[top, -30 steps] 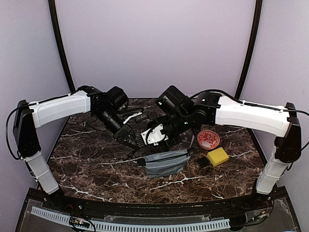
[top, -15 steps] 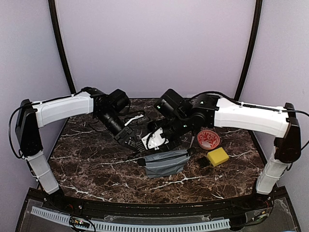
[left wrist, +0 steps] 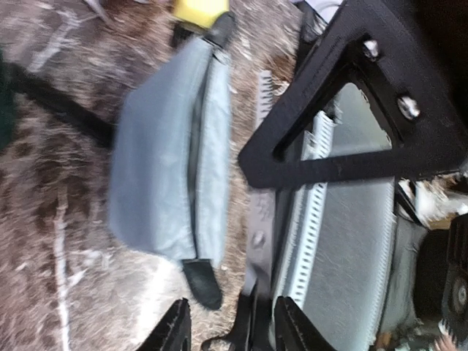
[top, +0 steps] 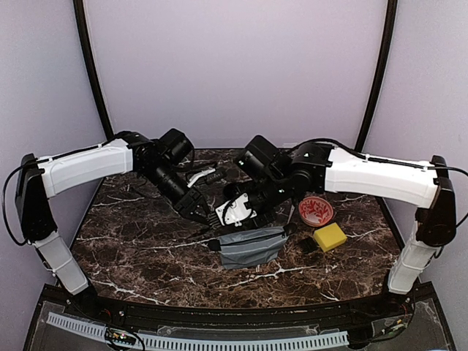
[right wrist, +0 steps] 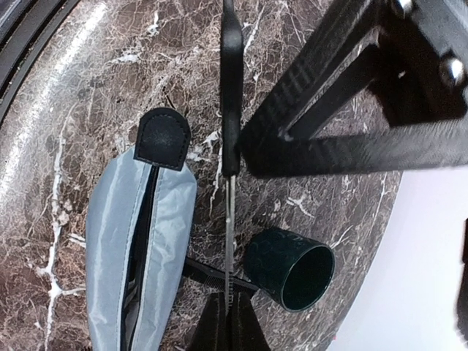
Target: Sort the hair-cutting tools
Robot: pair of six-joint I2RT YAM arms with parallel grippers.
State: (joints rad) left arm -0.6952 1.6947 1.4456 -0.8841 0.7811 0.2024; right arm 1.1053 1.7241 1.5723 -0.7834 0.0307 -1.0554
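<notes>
Scissors (right wrist: 232,95) pinched by blade in right tool (right wrist: 227,322), hanging over counter (right wrist: 88,88) beside open grey pouch (right wrist: 117,241). Left tool (left wrist: 235,327) parted. We judge sorting barely begun: nothing visibly in pouch.

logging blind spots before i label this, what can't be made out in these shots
- Left wrist: motion blur; the dark thing between the open jaws of the left gripper is unidentifiable, cut by the bottom edge.
- Right wrist: the contents of the grey pouch, its zip slit too dark.
- Right wrist: the scissors in the shut right gripper, upper end off the top edge.
- Top external: where both grippers meet, too small, crowded by the arms.
</notes>
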